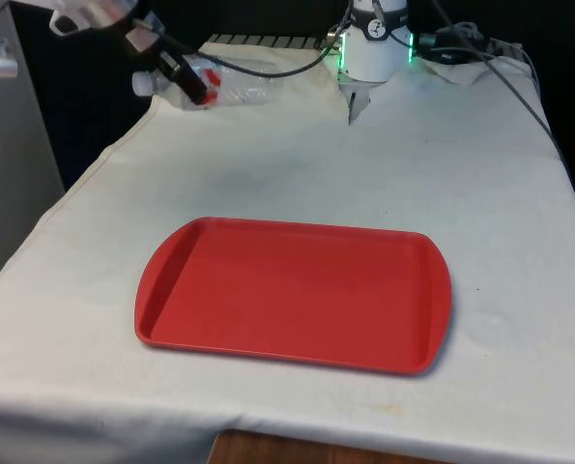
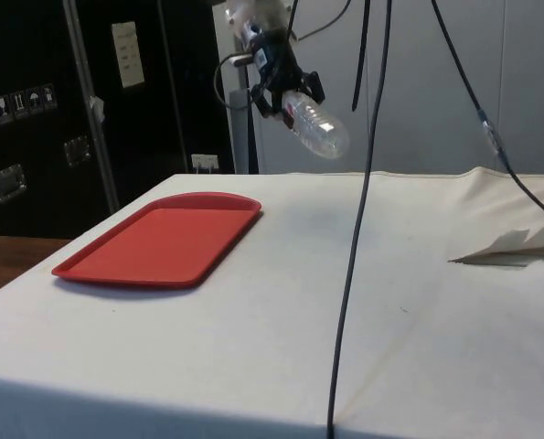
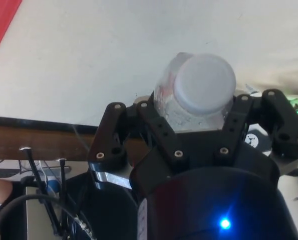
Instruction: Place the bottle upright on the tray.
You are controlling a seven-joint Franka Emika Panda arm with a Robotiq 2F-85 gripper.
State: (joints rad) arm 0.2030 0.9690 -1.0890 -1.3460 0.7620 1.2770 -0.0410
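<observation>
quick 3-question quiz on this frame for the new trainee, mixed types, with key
1. True or false: the clear plastic bottle is standing upright on the red tray.
2. How does the gripper have the bottle? A) by the body, below the white cap, held in the air B) by the base, resting on the cloth C) not at all
3. Fill in: the bottle is held ___ the table, tilted.

Key: 1 false; 2 A; 3 above.
</observation>
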